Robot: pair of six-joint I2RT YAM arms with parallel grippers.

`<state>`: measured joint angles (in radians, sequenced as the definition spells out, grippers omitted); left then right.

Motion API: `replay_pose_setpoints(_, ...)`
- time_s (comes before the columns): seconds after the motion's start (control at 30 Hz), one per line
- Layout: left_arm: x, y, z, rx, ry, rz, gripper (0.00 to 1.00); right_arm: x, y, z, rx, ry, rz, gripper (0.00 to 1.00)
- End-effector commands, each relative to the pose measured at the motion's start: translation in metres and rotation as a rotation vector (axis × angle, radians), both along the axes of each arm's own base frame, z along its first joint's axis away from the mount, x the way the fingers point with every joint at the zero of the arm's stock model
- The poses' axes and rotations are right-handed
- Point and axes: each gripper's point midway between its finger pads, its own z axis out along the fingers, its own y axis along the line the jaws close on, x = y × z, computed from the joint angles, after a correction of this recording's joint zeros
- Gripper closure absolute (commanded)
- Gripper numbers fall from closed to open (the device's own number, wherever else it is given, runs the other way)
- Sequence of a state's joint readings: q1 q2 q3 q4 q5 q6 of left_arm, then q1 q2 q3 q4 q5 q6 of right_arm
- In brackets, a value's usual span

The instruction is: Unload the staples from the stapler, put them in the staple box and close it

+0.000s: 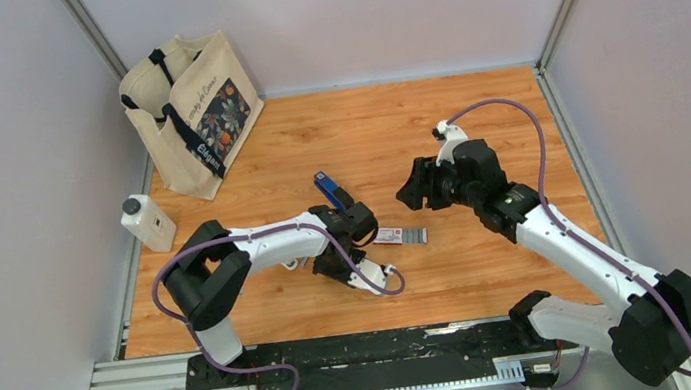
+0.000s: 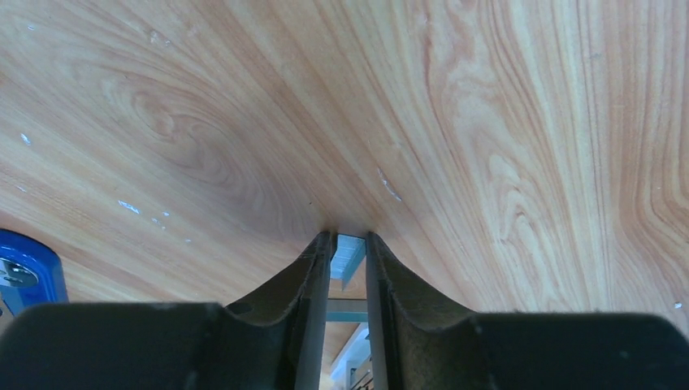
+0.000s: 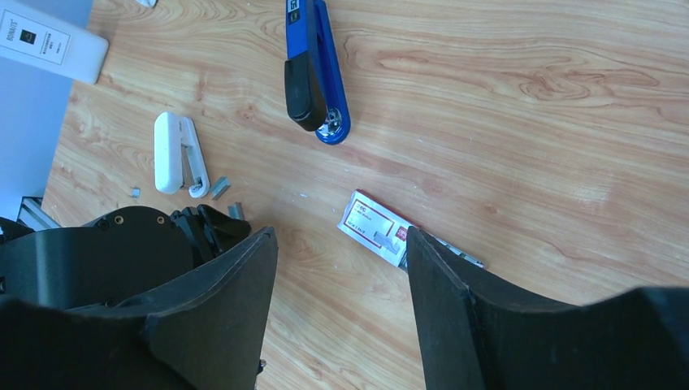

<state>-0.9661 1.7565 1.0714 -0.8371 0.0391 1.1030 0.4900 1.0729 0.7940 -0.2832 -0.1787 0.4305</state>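
The blue stapler [image 1: 329,190] lies on the wooden table just behind my left wrist; the right wrist view [image 3: 313,73] shows its dark end, and a blue corner shows in the left wrist view [image 2: 23,275]. My left gripper [image 1: 337,262] points down at the table, its tips [image 2: 349,237] on the wood, shut on a short silvery strip of staples [image 2: 348,256]. My right gripper [image 1: 412,193] hovers open and empty to the right [image 3: 341,236]. The red-and-white staple box [image 1: 399,236] lies between the arms [image 3: 375,228].
A small white stapler-like tool [image 1: 380,277] [image 3: 173,153] lies beside my left gripper, with loose staple pieces [image 3: 220,188] next to it. A white bottle [image 1: 149,224] stands at the left edge. A canvas tote bag [image 1: 194,109] stands at the back left. Walls close in on three sides.
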Motion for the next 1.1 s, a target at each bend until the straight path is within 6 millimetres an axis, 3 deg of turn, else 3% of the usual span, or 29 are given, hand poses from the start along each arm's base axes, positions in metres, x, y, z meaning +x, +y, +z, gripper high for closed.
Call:
replay_pose_setpoints(0.0,0.000,-0.002,0.000,0.019,0.007,0.000,0.73,0.003,0.003,0.005,0.033,-0.025,0.005,0.38)
replay_pose_setpoints(0.2,0.006,-0.002,0.004,0.023,-0.028,0.029,0.84,0.005,0.003,-0.001,0.030,-0.014,0.003,0.39)
replay_pose_setpoints(0.33,0.013,-0.006,0.022,-0.010,-0.072,0.068,0.89,0.009,0.005,-0.013,0.017,0.009,0.000,0.39)
replay_pose_setpoints(0.53,0.008,-0.025,0.088,-0.188,-0.084,0.140,0.90,0.017,0.010,-0.041,-0.006,0.084,-0.004,0.39)
replay_pose_setpoints(0.67,-0.004,-0.035,0.142,-0.355,-0.075,0.181,0.90,0.021,0.020,-0.062,-0.006,0.146,0.015,0.39)
replay_pose_setpoints(0.77,-0.014,-0.040,0.170,-0.463,-0.053,0.207,0.90,0.025,0.024,-0.079,-0.034,0.193,0.014,0.40)
replay_pose_setpoints(0.83,-0.020,-0.043,0.182,-0.507,-0.034,0.225,0.90,0.026,0.025,-0.093,-0.060,0.236,0.007,0.42)
replay_pose_setpoints(1.07,-0.041,-0.050,0.209,-0.619,0.087,0.261,0.90,0.027,0.027,-0.112,-0.144,0.289,-0.029,0.44)
